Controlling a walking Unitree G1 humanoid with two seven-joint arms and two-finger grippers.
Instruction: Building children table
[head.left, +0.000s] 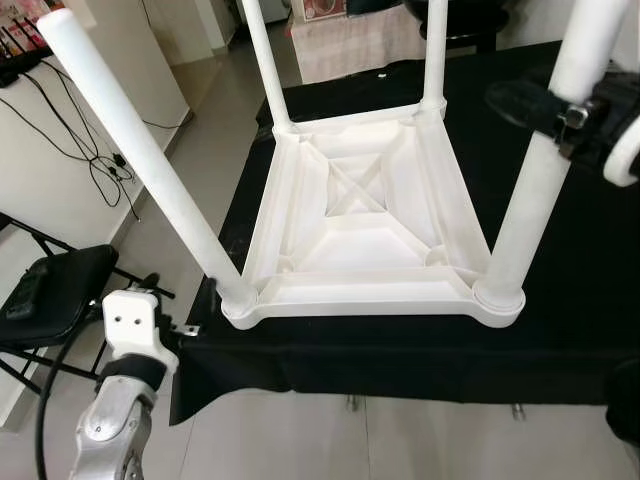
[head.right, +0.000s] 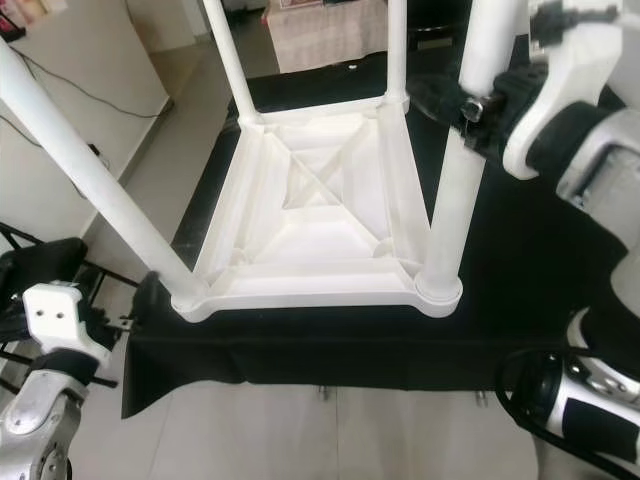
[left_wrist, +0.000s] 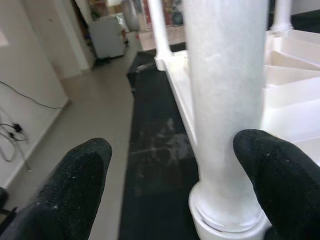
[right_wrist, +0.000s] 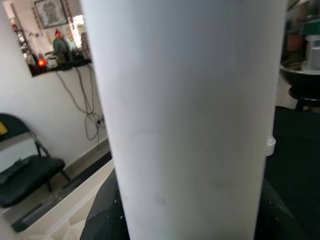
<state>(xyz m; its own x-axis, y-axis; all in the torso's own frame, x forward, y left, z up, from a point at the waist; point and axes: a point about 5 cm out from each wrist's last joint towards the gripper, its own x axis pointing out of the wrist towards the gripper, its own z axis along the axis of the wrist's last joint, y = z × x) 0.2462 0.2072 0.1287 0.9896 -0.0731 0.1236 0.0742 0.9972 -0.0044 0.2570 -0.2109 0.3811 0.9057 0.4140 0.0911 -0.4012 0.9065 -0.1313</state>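
A white plastic children's table (head.left: 360, 230) lies upside down on a black-covered table (head.left: 400, 350). All of its legs stand up in their corner sockets. My right gripper (head.right: 465, 105) is shut on the near right leg (head.left: 540, 190), about halfway up it; that leg (right_wrist: 190, 115) is close in the right wrist view. Down at the front left corner, my left gripper (left_wrist: 175, 190) stands open beside the near left leg (head.left: 140, 150). In the left wrist view that leg (left_wrist: 225, 100) stands between the two fingers, close to one fingertip (left_wrist: 280, 175).
Two far legs (head.left: 265, 60) (head.left: 435, 50) rise at the back corners. A black folding chair (head.left: 50, 290) stands on the floor to my left, under wall cables (head.left: 70, 130). The cloth's front edge hangs just before me, with tiled floor below.
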